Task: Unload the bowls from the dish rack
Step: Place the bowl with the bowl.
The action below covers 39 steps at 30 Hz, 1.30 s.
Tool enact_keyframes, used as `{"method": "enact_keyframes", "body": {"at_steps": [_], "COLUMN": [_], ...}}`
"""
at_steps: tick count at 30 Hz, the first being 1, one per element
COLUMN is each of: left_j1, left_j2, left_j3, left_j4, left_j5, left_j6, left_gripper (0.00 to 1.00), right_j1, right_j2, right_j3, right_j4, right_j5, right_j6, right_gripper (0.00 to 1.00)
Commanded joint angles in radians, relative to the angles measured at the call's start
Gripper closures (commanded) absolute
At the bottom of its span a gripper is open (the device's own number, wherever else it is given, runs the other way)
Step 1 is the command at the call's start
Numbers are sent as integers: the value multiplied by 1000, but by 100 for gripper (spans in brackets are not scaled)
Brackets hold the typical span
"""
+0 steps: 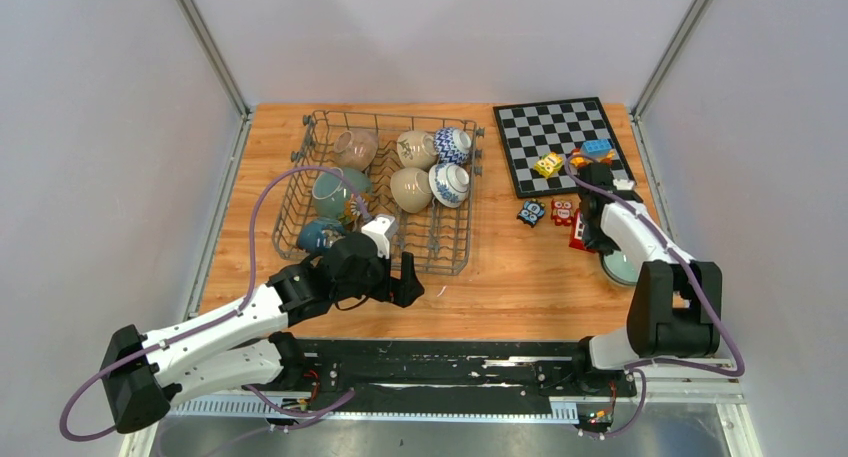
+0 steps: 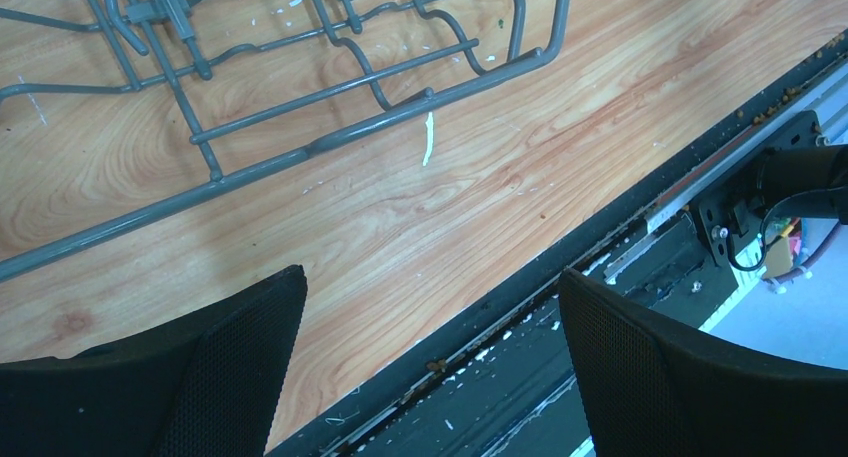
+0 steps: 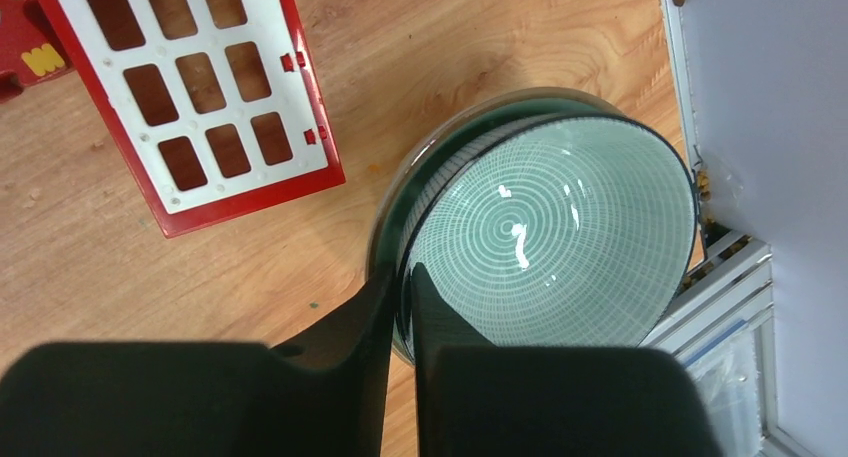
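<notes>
A large rectangular grey metal wire dish rack lies flat on the left half of the wooden table, with its near right corner bare. Seven bowls stand on edge among its upright tines. Three beige ceramic bowls fill the far and middle rows, and two white bowls with blue patterns sit by the right wall. A teal bowl and a dark blue bowl stand along the left side. A pale green ribbed bowl sits opening-up on the table near its right edge, well apart from the rack
</notes>
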Motion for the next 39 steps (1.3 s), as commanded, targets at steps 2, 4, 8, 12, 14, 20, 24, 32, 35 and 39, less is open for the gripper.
{"method": "enact_keyframes", "body": {"at_steps": [2,4,8,12,14,20,24,32,35,39], "left_j1": [2,2,2,2,2,2,2,3,2,2], "left_j2": [5,3,0,-5,-6,-7,-8,-10,-11,-11], "left_j3": [-13,-14,-16,-20,-23,-29,-29,-35,-40,-46], "left_j4": [18,18,19,20,20,31,34,44,50,59], "left_j5": [9,12,12,14,15,21,21,21,22,25], "left_j6": [-14,-15,-17,-21,-22,-27,-22,-16,-16,-17], "left_gripper": [3,3,3,3,3,3,3,3,3,3], "right_j1": [-39,-41,-41,-40,-40,-41,-43,-50,-52,-53], "right_j2": [-23,-29,-43,-61,-79,-120,-141,-172,-176,-173], "right_j3": [-39,-39,-35,-28,-26,-12,-6,13,5,-6], "right_j4": [-12,-12,-17,-30,-36,-61,-77,-102,-97,-78], "right_j5": [-53,-58,-62,-66,-67,-67,-64,-58,-61,-88], "right_j6": [-8,-9,-8,-7,-5,-8,-10,-32,-40,-45], "right_gripper": [78,73,66,59,56,52,51,52,57,69]}}
